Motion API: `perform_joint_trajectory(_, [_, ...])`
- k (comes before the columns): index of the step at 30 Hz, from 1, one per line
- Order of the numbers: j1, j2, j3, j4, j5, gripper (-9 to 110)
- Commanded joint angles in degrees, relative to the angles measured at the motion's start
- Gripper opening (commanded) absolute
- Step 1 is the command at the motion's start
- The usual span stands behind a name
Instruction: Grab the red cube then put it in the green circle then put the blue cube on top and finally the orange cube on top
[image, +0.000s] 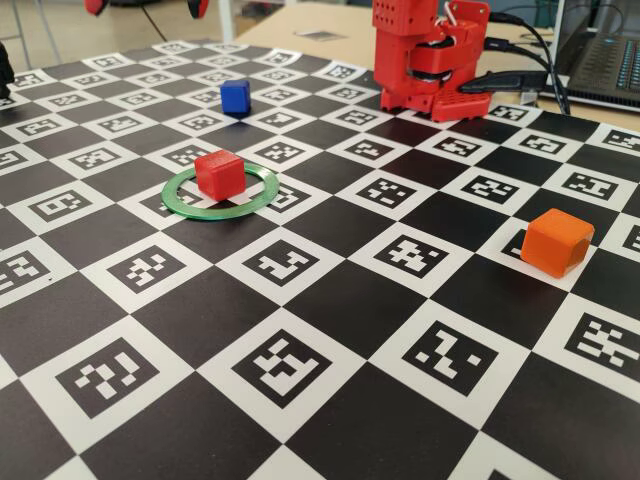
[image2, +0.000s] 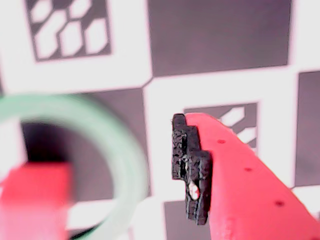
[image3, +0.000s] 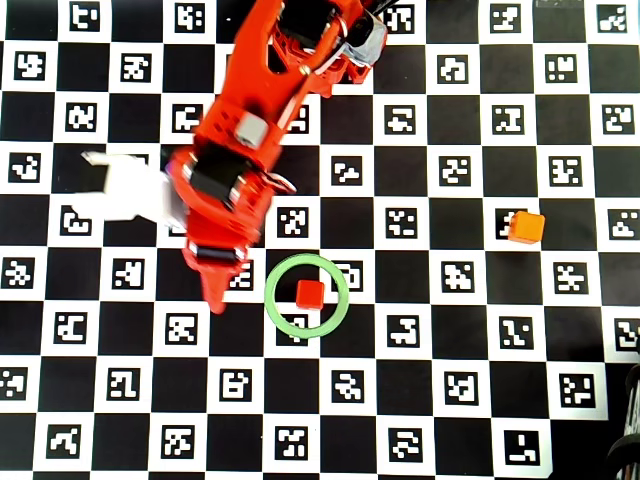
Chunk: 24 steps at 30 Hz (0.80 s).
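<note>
The red cube (image: 219, 172) (image3: 309, 292) sits inside the green circle (image: 182, 203) (image3: 335, 312), free of the gripper. In the wrist view the cube (image2: 32, 200) and ring (image2: 127, 165) are blurred at lower left. The blue cube (image: 235, 97) rests on the mat behind the ring; the arm hides it in the overhead view. The orange cube (image: 557, 242) (image3: 525, 227) lies far to the right. My gripper (image3: 215, 295) (image2: 150, 170) hovers left of the ring, open and empty. Only one black-padded finger (image2: 192, 170) shows in the wrist view.
A black-and-white checkered marker mat (image: 330, 300) covers the table. The arm's red base (image: 430, 60) stands at the back, with cables and a laptop (image: 610, 55) to its right. Only the base and the gripper's red tips appear in the fixed view.
</note>
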Motion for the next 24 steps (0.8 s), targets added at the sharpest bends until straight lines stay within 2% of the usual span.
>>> perform_joint_trajectory(1, [5.80,6.59,2.64,-0.18,-5.36,48])
perform_joint_trajectory(10, [16.35,9.32,16.96,-10.63,-16.44,48])
perform_joint_trajectory(24, [18.37,14.68,33.75,-19.51,-21.71,48])
